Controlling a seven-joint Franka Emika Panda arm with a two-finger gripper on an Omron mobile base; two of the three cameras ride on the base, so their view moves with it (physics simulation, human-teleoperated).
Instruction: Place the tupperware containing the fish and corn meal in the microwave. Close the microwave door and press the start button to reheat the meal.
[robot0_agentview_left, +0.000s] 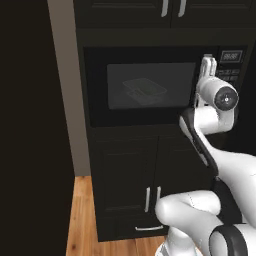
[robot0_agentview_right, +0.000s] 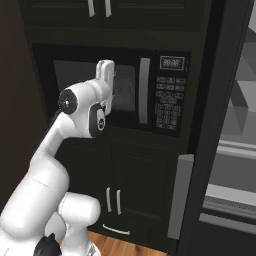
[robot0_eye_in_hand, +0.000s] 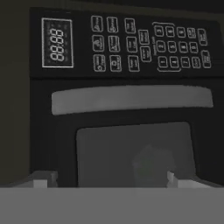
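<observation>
— Where's the gripper (robot0_agentview_left: 208, 64)?

— Mine sits with jaws spread wide, empty, just before the closed door (robot0_agentview_right: 95, 90). The handle (robot0_agentview_right: 144, 90) is beside it, the keypad (robot0_agentview_right: 169, 103) just past that.

— And the tub?

— I see the tub (robot0_agentview_left: 144, 91) behind the window, inside the microwave (robot0_agentview_left: 165, 85). Loading and closing look done; I judge only start remains. Nothing blocks the keypad; cabinets (robot0_agentview_left: 145, 190) sit below.

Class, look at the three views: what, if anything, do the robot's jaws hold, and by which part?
Nothing is held. The gripper stands open in front of the closed microwave door, gripping neither its handle nor the tupperware inside.
</observation>
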